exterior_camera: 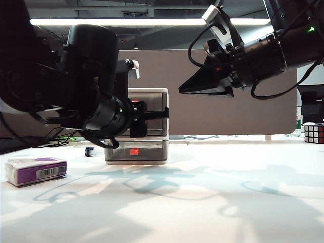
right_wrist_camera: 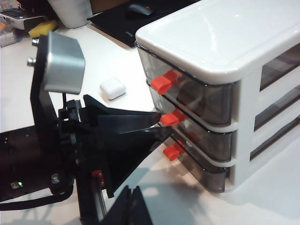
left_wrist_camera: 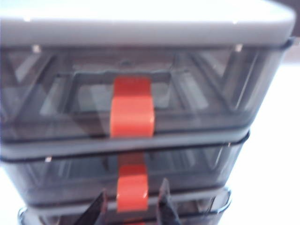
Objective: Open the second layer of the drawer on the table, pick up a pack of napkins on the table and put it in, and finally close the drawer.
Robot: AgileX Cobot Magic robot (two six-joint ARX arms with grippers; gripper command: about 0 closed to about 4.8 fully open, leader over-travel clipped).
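Left hand (right_wrist_camera: 161, 125) fingers straddle second layer (left_wrist_camera: 140, 173) tab, grip unclear, ready to pull. Right hand (exterior_camera: 202, 86) raised at 1 o'clock, closed, empty. Pack of napkins (exterior_camera: 36, 170) waits on counter (exterior_camera: 202, 202) at 8 o'clock.

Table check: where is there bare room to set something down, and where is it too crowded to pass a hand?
Free: the white table in front of the drawer and across to the cube, and the patch between the pack of napkins and the drawer. Crowded: the drawer front, where the left gripper brackets the second layer's tab. The right gripper hangs above, shut.
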